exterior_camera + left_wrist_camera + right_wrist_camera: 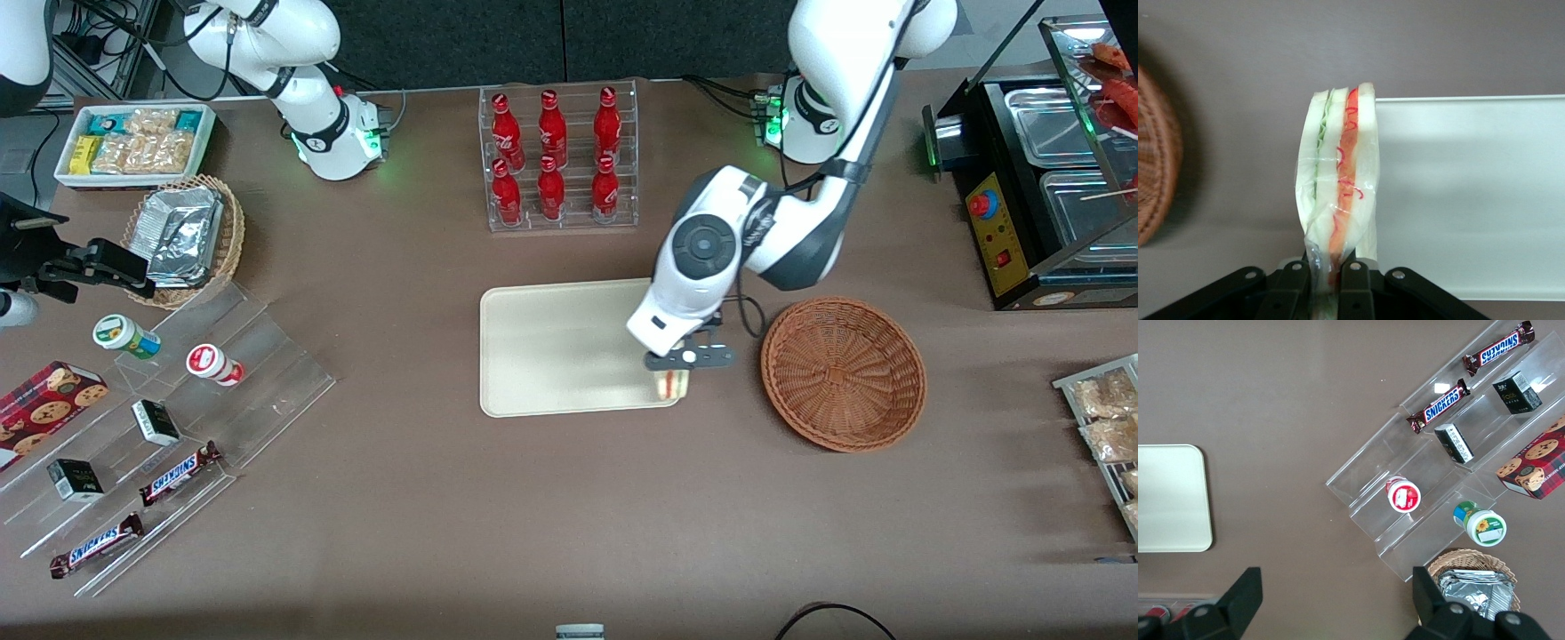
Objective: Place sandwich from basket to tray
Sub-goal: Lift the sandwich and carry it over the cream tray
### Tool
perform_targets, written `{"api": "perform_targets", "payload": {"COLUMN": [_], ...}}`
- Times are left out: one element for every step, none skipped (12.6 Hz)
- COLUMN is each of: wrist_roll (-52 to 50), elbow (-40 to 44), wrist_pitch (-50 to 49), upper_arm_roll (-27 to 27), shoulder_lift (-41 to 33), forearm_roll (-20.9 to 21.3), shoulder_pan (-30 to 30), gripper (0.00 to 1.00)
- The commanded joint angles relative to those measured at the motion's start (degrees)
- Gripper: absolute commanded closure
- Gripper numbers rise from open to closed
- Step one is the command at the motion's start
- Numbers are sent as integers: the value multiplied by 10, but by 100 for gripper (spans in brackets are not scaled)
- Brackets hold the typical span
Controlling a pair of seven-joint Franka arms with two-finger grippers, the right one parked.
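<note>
The gripper (673, 366) hangs over the tray's (551, 356) corner nearest the basket (843, 373), and it is clamped on the sandwich (1338, 180). In the wrist view the 2 black fingers (1355, 280) pinch the wedge at one end, through its clear wrap, so most of it sticks out unsupported. The basket holds nothing now and sits just beside the tray toward the working arm's end of the table.

The sandwich is not fully over the tray. From the wrist view, it straddles the tray's rim, with roughly half of it above the brown table (569, 498). In the front view it shows just under the gripper at the tray's edge.

The main risk is a release here: the wedge would likely land on the rim and tip off onto the table, or end up half on and half off. A short move toward the tray's middle looks necessary first. The grip itself is another concern, because the hold is narrow and the wrap looks slippery, so the soft bread could slide or sag out during a quick motion. Dropping from height could also let it topple.
</note>
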Motion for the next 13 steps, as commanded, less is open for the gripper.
{"api": "perform_targets", "payload": {"wrist_roll": [-51, -57, -62, -66, -70, -81, -91, -93, -93, -94, -94, -94, -94], "elbow": [68, 86, 102, 110, 118, 133, 154, 166, 173, 175, 174, 174, 174], "wrist_pitch": [-12, -12, -13, -12, -11, -10, -11, -11, -11, -11, -11, -11, -12], "upper_arm_roll": [8, 8, 8, 8, 8, 8, 8, 8, 8, 8, 8, 8, 8], "shoulder_lift": [59, 76, 90, 100, 109, 122, 139, 152, 159, 165, 168, 170, 176], "forearm_roll": [9, 9, 8, 7, 6, 6, 6, 5, 2, 4, 4, 4, 5], "shoulder_pan": [-45, -53, -62, -69, -76, -85, -93, -99, -102, -108, -112, -114, -117], "gripper": [100, 100, 100, 100, 100, 100, 100, 100, 100, 100, 100, 100, 100]}}
